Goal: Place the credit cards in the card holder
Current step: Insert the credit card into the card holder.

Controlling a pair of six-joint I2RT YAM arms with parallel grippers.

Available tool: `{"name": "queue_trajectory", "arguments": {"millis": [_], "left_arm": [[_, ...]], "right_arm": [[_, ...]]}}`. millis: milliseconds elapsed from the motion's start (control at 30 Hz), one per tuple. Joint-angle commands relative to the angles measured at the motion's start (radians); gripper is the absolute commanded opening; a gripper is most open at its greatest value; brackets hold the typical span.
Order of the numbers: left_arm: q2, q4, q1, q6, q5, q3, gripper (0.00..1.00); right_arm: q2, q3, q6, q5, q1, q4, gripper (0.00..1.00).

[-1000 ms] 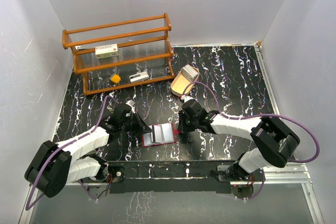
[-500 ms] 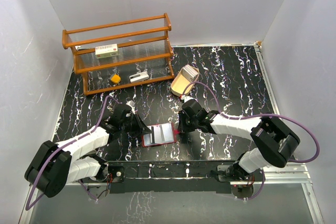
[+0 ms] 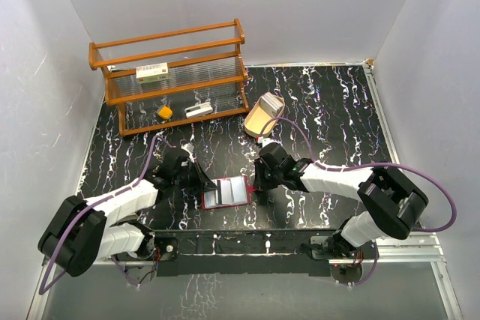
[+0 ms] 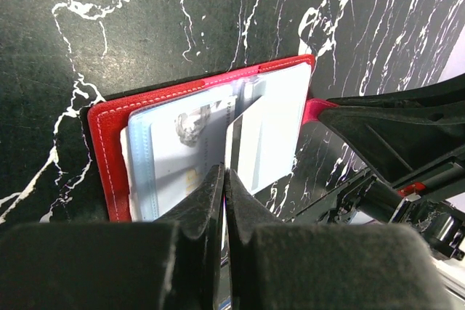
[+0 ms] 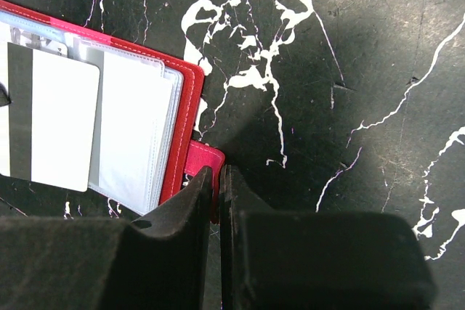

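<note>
The red card holder (image 3: pixel 227 192) lies open on the black marbled table between my two arms, its pale inner pockets facing up. In the left wrist view my left gripper (image 4: pixel 224 179) is shut on a pale credit card (image 4: pixel 243 143) that stands on edge over the open card holder (image 4: pixel 109 128). In the right wrist view my right gripper (image 5: pixel 216 176) is shut on the card holder's red snap tab (image 5: pixel 205 161). The card (image 5: pixel 51 121), with a dark stripe, shows above the pockets there. In the top view the left gripper (image 3: pixel 202 183) is at the holder's left edge and the right gripper (image 3: pixel 255 183) at its right edge.
A wooden rack (image 3: pixel 176 76) stands at the back left with a white red-labelled box (image 3: pixel 152 73), a yellow object (image 3: pixel 164 113) and a small white object (image 3: pixel 199 110). A tan oval tray (image 3: pixel 262 116) lies behind the right arm. White walls enclose the table.
The card holder and both grippers have hardly moved; the left elbow has edged a little to the right. Both grips are unchanged.
</note>
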Motion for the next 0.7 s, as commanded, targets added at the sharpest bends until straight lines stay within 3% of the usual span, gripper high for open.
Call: {"name": "queue_trajectory", "arguments": {"millis": [0,467,667], "left_arm": [[0.023,0.022,-0.001,0.004,-0.001,0.01,0.0],[0.049,0.102,-0.001,-0.068,0.016,-0.016,0.0],[0.023,-0.02,-0.002,-0.01,0.002,0.033,0.0]], "right_arm": [[-0.001,-0.002,0.016,0.018,0.008,0.054,0.03],[-0.009,-0.025,0.07,0.02,0.017,0.082,0.03],[-0.008,-0.033,0.075,0.034,0.019,0.08,0.03]]}}
